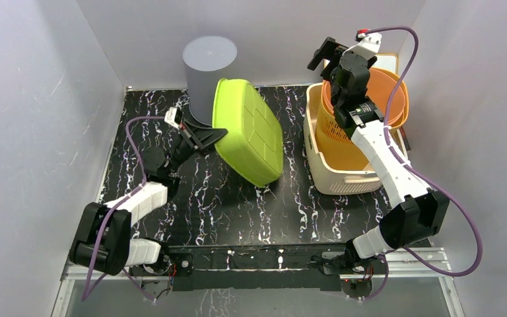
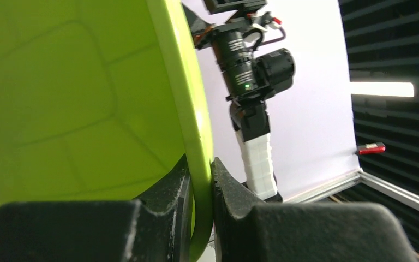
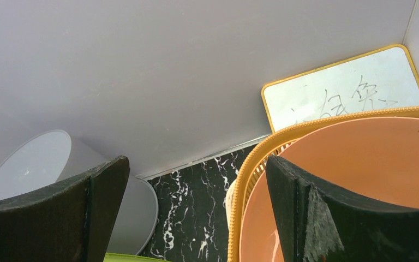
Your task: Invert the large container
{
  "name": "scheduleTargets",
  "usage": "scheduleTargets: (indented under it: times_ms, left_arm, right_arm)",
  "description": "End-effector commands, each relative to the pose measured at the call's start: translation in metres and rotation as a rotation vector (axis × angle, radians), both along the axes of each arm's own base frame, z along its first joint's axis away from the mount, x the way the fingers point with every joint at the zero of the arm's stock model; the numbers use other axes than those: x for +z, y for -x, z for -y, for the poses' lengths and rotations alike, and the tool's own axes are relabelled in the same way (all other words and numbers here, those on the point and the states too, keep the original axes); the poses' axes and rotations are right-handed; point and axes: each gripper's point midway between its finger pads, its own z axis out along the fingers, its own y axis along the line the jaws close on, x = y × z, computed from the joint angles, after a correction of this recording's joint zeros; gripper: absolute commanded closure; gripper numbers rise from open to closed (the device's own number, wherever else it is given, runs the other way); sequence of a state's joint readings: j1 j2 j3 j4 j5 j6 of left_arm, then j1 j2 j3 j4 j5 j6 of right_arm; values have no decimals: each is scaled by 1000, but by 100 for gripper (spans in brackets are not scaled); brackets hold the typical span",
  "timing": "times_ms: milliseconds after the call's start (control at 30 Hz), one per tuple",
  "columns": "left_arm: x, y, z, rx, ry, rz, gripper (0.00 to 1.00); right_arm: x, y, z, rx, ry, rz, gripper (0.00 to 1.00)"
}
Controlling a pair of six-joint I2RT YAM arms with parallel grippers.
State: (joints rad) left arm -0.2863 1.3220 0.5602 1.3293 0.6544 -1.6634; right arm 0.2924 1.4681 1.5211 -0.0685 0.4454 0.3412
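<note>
Container [image 1: 251, 132] tipped on edge, its thin rim pinched in the left pincer [image 2: 201, 180] — a slip could drop it upside down — while the right pincer [image 3: 196, 169] gapes wide, empty.

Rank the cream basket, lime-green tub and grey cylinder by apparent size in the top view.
1. cream basket, partly covered
2. lime-green tub, tilted on edge, so close to the basket
3. grey cylinder, partly hidden behind the tub
</note>
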Motion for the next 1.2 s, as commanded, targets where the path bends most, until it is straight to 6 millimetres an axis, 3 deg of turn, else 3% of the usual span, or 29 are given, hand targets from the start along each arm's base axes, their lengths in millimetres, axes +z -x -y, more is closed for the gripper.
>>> scheduleTargets:
  times_ms: [0,100,267,433,500,667,967,1067,1167]
  left_arm:
    - [-82,16,-5,-19,-119,-206,100]
    - [-121,14,-19,20,-213,-302,100]
    - [-161,11,-30,41,-446,-348,99]
    - [-198,8,-45,72,-612,-424,73]
    - [-216,8,-53,88,-683,-465,55]
    - [-247,11,-76,127,-838,-523,49]
    - [-257,8,-99,147,-1035,-542,46]
    - [-230,-4,-103,167,-1080,-477,45]
    - [-182,-29,-99,209,-1055,-376,42]
  right_arm:
    - [12,0,1,0,-13,51,4]
    - [4,-4,-1,7,-14,37,4]
    - [-5,-9,-5,23,-15,19,4]
    - [-11,-12,-9,40,-15,8,4]
    - [-14,-13,-11,46,-13,2,4]
    - [-17,-12,-12,54,-11,-6,4]
    - [-27,-10,-17,87,21,-39,6]
    - [-30,-10,-17,94,35,-62,6]
    - [-33,-8,-19,107,38,-65,6]
